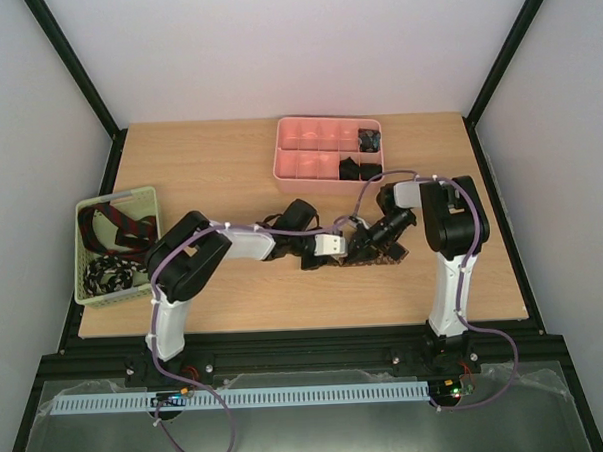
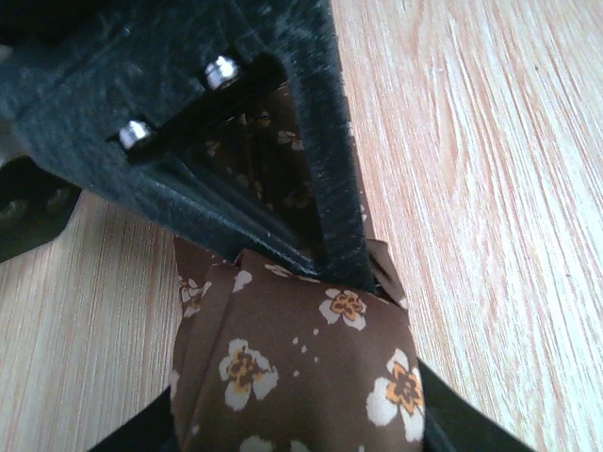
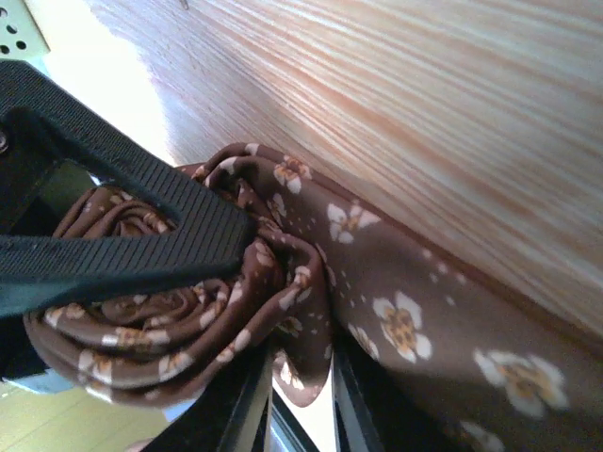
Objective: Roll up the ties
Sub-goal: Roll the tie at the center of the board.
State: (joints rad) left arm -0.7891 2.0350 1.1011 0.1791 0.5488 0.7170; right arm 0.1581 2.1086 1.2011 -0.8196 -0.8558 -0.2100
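Brown tie [image 3: 179,311], part-rolled, lies at the centre of the table [image 1: 285,297], where both arms meet. The left gripper [image 1: 368,245] is clamped on the coil. One ribbed finger [image 3: 141,231] lies across the top of the spiral; its partner is mostly hidden by cloth. The right gripper [image 2: 334,306] pinches the flat, unrolled length just beside the coil. Its upper finger [image 2: 330,160] lies on top, and the left gripper's fingers show only as dark edges at the bottom corners of the frame.

Step in hand, as judged: winding the coil along the tail. The inner laps look loose and crumpled, so the right grip should hold the tail taut and flat. The left wrist should turn squarely, each lap landing flush on the last, and press firmly without crushing. The cloth looks slippery.

In the right wrist view the spiral end faces lower left, so the roll axis crosses the tie's width. The tail runs flat toward lower right. From above only a brown sliver shows, lying roughly left to right. Which end is free cannot be told.

Beyond, the tray [image 1: 298,151] at upper centre holds dark coils [image 1: 363,155], and the basket [image 1: 89,285] at left holds more ties [image 1: 116,226].
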